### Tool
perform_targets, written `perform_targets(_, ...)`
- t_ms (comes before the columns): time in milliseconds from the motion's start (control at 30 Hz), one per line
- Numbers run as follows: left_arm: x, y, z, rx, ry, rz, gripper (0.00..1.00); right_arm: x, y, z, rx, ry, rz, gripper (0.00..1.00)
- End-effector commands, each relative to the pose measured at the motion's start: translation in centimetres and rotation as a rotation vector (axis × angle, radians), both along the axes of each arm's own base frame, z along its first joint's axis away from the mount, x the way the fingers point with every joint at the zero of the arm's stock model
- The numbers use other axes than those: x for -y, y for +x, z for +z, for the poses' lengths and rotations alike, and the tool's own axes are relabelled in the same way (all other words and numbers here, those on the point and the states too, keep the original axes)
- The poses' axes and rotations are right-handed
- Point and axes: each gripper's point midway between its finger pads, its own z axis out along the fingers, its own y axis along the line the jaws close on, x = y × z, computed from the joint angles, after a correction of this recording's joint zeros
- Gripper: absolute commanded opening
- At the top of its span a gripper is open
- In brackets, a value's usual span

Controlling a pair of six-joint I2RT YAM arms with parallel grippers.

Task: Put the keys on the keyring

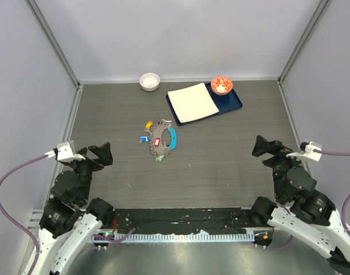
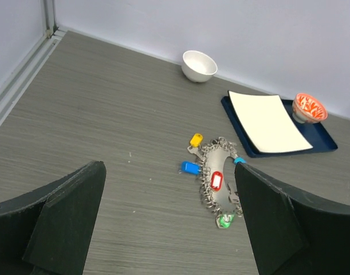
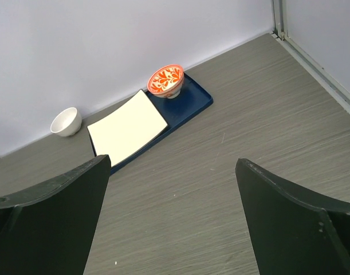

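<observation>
Your grey wood-grain table, pale walls on 3 sides. keys + keyring clumped mid-table. L gripper & R gripper both wide, gripping nothing.

light: bright, even | shadows: soft | focus: sharp

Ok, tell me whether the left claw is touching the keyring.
Apart. The top view shows the open left claw well short of the keyring, with a stretch of table between them.
</observation>
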Motion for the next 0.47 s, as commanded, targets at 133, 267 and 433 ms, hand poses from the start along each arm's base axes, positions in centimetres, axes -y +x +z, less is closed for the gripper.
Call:
perform_targets(133, -0.14, -0.09, -0.55, -0.004, 0.034, -0.003, 1.00, 0.88, -0.24, 0.18, -0.006, 0.011, -0.041, 0.98)
perform_targets(267, -0.20, -0.19, -0.56, 0.007, 0.028, -0.003, 1.00, 0.98, -0.28, 0.21, -0.004, 0.013, -0.044, 0.99)
perform_targets(433, -0.19, -0.31, -0.49, 0.016, 0.025, -0.008, 1.00, 0.84, -0.18, 0.08, -0.008, 0.010, -0.044, 0.99)
